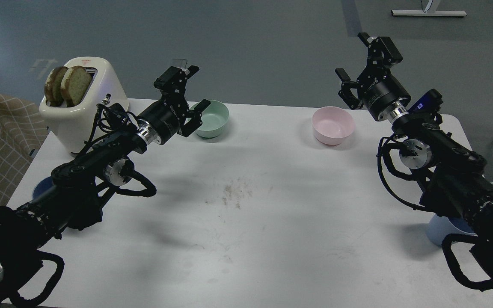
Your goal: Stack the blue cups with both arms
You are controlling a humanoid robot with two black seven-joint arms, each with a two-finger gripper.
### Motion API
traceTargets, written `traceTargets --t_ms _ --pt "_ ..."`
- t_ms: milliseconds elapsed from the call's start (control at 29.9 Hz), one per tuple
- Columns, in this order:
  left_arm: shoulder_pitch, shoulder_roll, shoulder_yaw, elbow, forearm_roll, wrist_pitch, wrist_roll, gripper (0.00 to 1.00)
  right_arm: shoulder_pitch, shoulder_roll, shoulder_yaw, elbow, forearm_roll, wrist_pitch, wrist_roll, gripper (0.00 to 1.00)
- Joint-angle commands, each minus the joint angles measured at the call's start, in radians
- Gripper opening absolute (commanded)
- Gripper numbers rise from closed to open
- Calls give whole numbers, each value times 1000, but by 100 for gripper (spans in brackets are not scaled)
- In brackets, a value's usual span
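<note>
A: White table (246, 239). Cups?
B: Mid blue cup (41, 188) mostly hidden under my left arm, near the toaster (101, 85). Paler cup (439, 229) half-covered by my right arm.
A: Jaws?
B: Left gripper (195, 92) and right gripper (357, 60) spread, empty.

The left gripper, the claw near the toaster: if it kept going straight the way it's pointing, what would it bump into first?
Probably nothing on the table. The left gripper points up and away, open, seemingly above the mint-green bowl; beyond it only floor shows. Depth is hard to judge.

Both arms black, silver joint discs, looped black cables; left arm (101, 158), right arm (439, 149), blue patch near wrist.
</note>
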Motion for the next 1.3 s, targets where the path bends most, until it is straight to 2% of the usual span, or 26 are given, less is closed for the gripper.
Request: traceTargets --t_ms 0,201,468,1271 --pt "11 -2 -36 -2 1 -2 -6 98 -16 2 0 2 5 0 0 100" --pt "14 -3 -41 -2 -1 -43 -18 98 -22 9 0 -5 0 0 0 100" --pt "14 3 -106 0 -60 -49 -19 98 -14 3 0 -16 2 0 0 100" --pt "19 -3 -114 -6 -105 -50 -31 98 -8 57 -5 -50 2 0 0 100"
